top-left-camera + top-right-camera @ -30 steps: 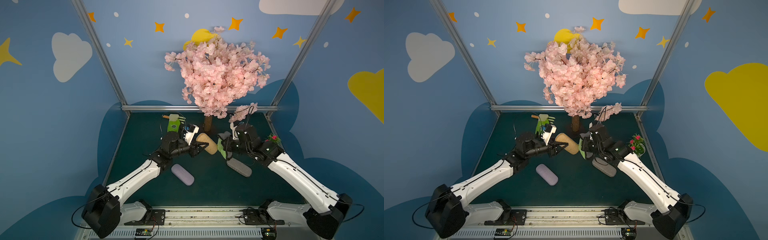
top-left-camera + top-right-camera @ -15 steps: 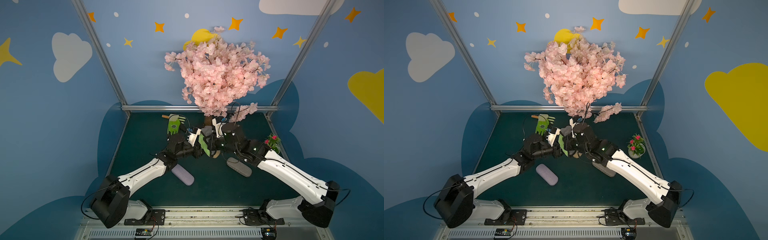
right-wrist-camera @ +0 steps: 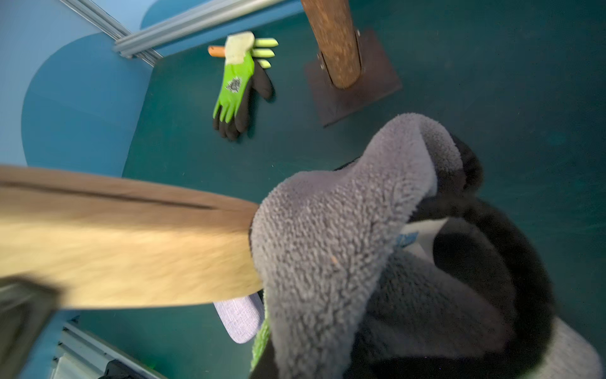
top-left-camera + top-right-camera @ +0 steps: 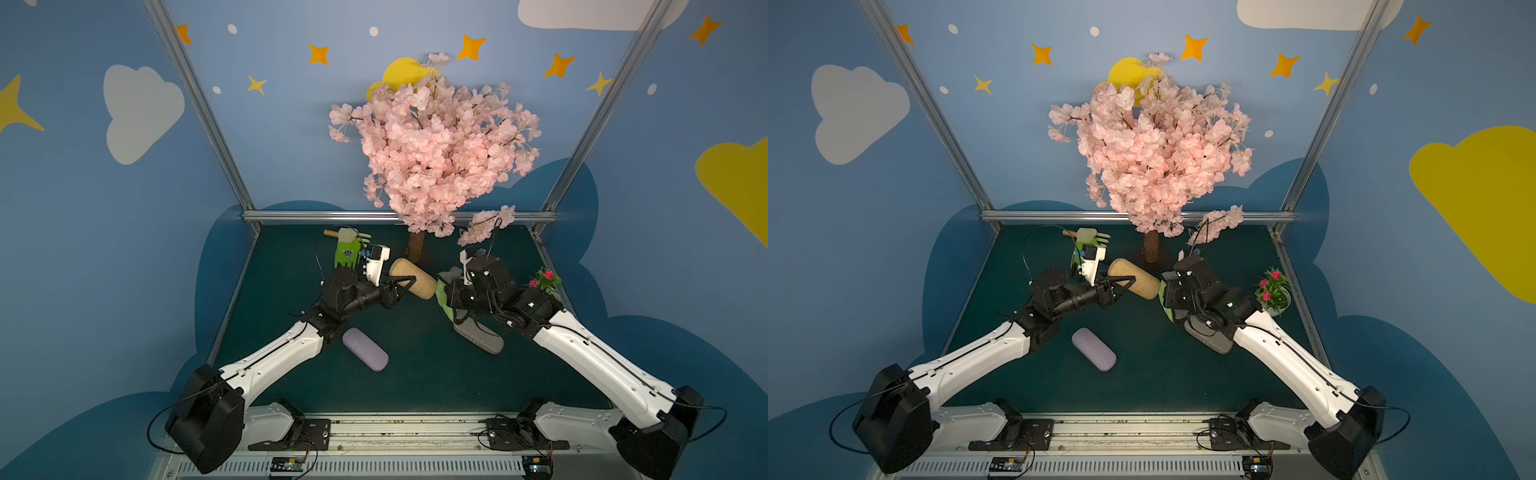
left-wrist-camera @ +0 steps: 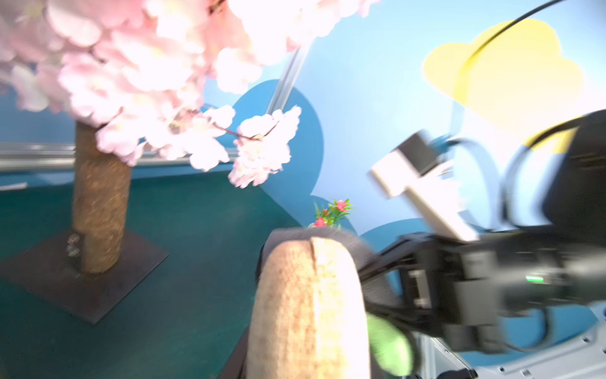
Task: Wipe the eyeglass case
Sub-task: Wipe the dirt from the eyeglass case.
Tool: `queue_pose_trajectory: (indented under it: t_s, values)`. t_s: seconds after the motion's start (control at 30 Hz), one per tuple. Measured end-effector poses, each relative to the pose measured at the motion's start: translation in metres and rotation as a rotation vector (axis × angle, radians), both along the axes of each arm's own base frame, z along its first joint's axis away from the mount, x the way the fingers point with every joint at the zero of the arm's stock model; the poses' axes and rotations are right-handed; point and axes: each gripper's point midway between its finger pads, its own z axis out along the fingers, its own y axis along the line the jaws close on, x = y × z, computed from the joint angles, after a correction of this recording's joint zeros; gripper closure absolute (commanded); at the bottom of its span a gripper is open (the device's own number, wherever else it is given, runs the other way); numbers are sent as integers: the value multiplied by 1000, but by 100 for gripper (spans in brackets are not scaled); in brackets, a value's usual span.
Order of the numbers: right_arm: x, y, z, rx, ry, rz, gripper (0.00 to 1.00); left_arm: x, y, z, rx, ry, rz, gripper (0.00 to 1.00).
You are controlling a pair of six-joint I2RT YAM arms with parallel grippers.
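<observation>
**Cloth meeting the tan case in mid-air**

The left gripper (image 4: 404, 283) is clamping the tan eyeglass case (image 4: 413, 284) near one end, its dark fingers (image 4: 1128, 282) lying along either side of the case. The case is hanging clear above the desk (image 4: 415, 374), just in front of the blossom tree (image 4: 432, 141), with its free end pointing toward the right arm.

The right gripper (image 4: 448, 291) is closed on a bunched cloth (image 3: 328, 246), grey on one face and bright green on the other. In the right wrist view the grey pile is folding over the free end of the case (image 3: 131, 249) and touching it. The left wrist view is showing the same contact from the other end, with the cloth (image 5: 360, 259) sitting behind the rounded tip of the case (image 5: 308, 311); that picture is blurred.

Below them, a lilac case (image 4: 365, 348) is lying flat on the desk near the left arm. A grey case (image 4: 484, 338) is lying partly under the right arm. A green glove (image 3: 234, 85) is resting near the back rail, and a small potted flower (image 4: 1273, 286) is standing at the desk's right edge, both well apart from the held case.
</observation>
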Motion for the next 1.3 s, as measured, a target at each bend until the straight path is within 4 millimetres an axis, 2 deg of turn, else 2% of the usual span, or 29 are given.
queue_pose_trajectory:
  t_s: [0.1, 0.17, 0.2, 0.27, 0.33, 0.4, 0.53, 0.67, 0.73, 0.8, 0.9, 1.0, 1.07, 1.13, 1.2, 1.3]
  values:
    - [-7, 31, 46, 14, -117, 83, 100, 8, -1, -17, -3, 85, 29, 97]
    - [-9, 53, 62, 27, -163, 130, 100, 11, -5, -25, -9, 131, 31, 97]
    - [-9, 63, 64, 35, -171, 150, 100, 11, -7, -29, -12, 149, 29, 97]
    - [-7, 78, 55, 33, -159, 171, 100, 9, -11, -29, -24, 167, 22, 97]
    - [-3, 86, 38, 16, -128, 179, 100, 8, -13, -25, -36, 162, 23, 97]
    - [1, 89, 28, 29, -108, 177, 100, 10, -7, -33, -25, 178, 48, 97]
    - [11, 67, -2, 40, -41, 130, 100, 13, 6, -32, -48, 177, 79, 97]
    - [22, 16, -45, -9, 57, 22, 100, 22, 22, -12, -135, 150, 108, 97]
    - [22, -4, -58, -48, 89, -18, 100, 26, 29, -1, -175, 135, 121, 97]
    - [19, -13, -56, -72, 86, -28, 100, 29, 33, 3, -199, 145, 135, 97]
    - [13, -15, -33, -93, 24, -15, 100, 33, 36, -3, -212, 207, 165, 97]
    - [10, 2, 6, -94, -78, 34, 100, 39, 36, -15, -220, 301, 191, 97]
    - [5, 22, 30, -85, -145, 82, 100, 45, 33, -24, -236, 379, 203, 97]
    - [2, 44, 45, -74, -190, 129, 100, 50, 29, -34, -254, 455, 209, 97]
    - [0, 66, 46, -72, -203, 167, 100, 53, 24, -45, -274, 526, 208, 97]
    - [2, 98, 34, -115, -207, 215, 100, 54, 19, -57, -307, 625, 205, 97]
